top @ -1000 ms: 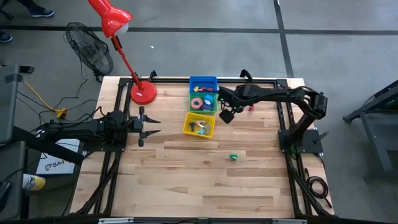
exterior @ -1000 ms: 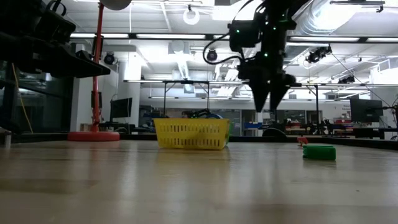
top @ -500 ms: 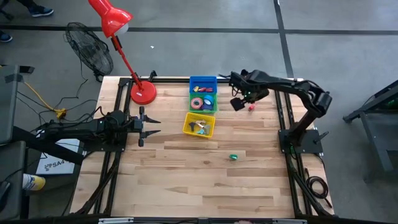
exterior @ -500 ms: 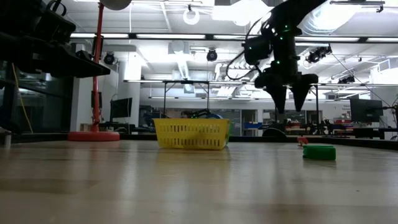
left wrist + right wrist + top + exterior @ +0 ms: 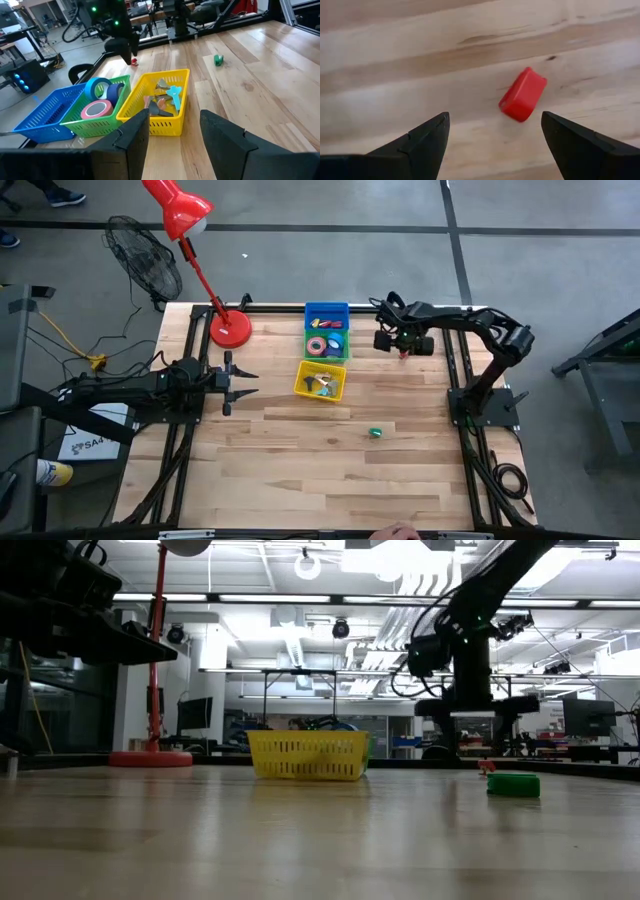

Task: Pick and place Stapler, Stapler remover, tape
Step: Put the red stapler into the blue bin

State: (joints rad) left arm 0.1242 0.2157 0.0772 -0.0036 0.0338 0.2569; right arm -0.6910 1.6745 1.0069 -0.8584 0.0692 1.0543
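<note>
Right claw (image 5: 492, 140) spread wide over a small red piece (image 5: 523, 95) at the far right of the table (image 5: 300, 470).

The red piece lies flat on the bare wood, below and between the open fingers (image 5: 415, 147), touching neither. The tape rolls (image 5: 102, 100), blue, dark blue and pink, sit in the green basket (image 5: 80, 125), well left of that claw, with a blue basket (image 5: 35, 120) on its far side and a yellow basket (image 5: 165, 125) of small mixed pieces on its near side. A small green piece (image 5: 376, 433) lies alone on the wood nearer the front. The left claw (image 5: 238, 382) waits at the left edge, fingers partly apart and empty. A red lamp (image 5: 228, 328) stands at the back left corner.
</note>
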